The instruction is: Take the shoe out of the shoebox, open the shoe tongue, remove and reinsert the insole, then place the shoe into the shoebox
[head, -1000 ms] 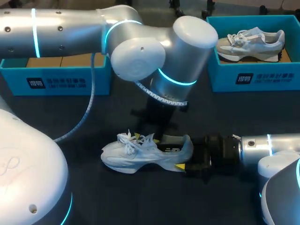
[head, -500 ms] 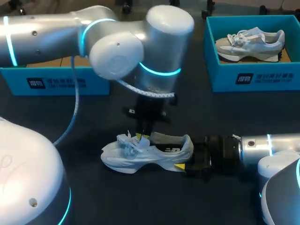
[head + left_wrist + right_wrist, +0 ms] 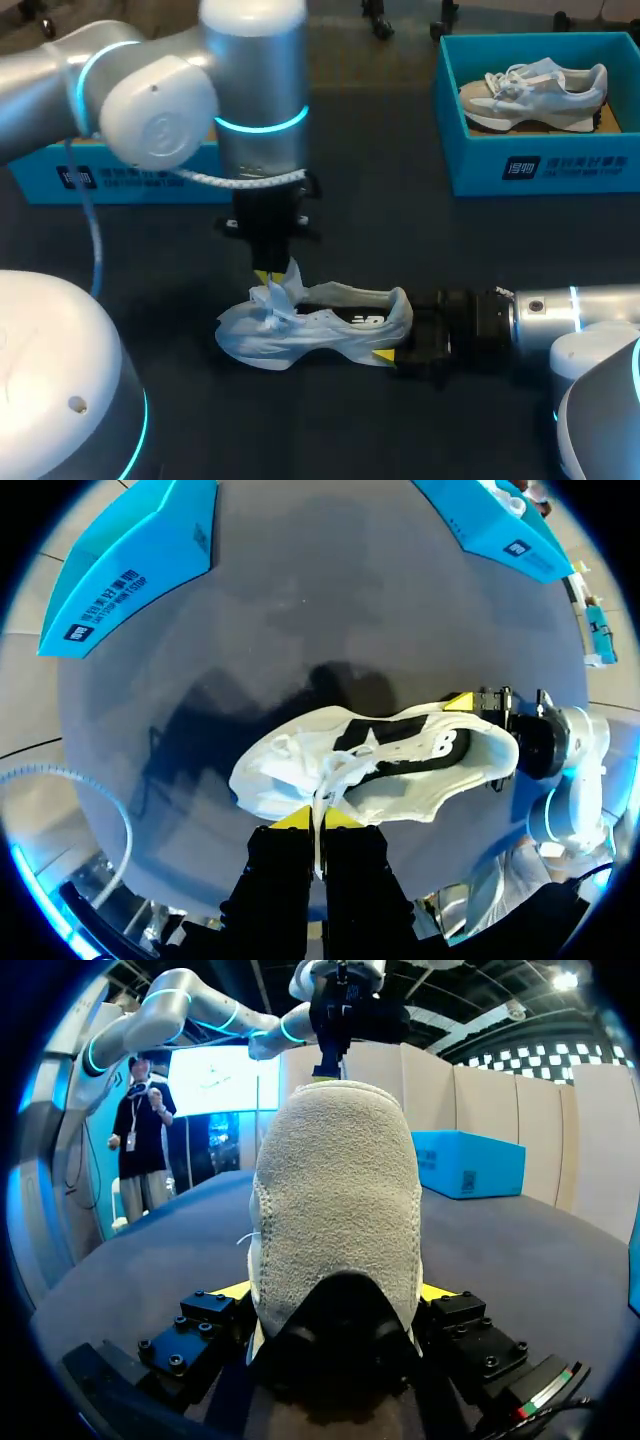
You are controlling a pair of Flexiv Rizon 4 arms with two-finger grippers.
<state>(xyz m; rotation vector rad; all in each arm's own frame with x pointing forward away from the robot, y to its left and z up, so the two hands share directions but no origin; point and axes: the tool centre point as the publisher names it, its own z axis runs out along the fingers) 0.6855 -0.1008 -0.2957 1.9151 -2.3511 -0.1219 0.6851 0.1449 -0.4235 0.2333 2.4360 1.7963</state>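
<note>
A dark surface fills the head view. In the lower middle of the frame a pale shoe rests on it, out of any box, with its toe toward the left and its heel toward the right. The right hand comes in from the lower right and grips the heel, with a yellow-tipped finger on either side of it, as the right wrist view shows. Just above the shoe's forefoot the left hand hangs straight down from the upper left, its fingers pinched together on the tongue, which is drawn up in a flap. Farther back, a blue box sits at the upper left, partly behind the left arm. Another blue box at the upper right holds a second shoe.
</note>
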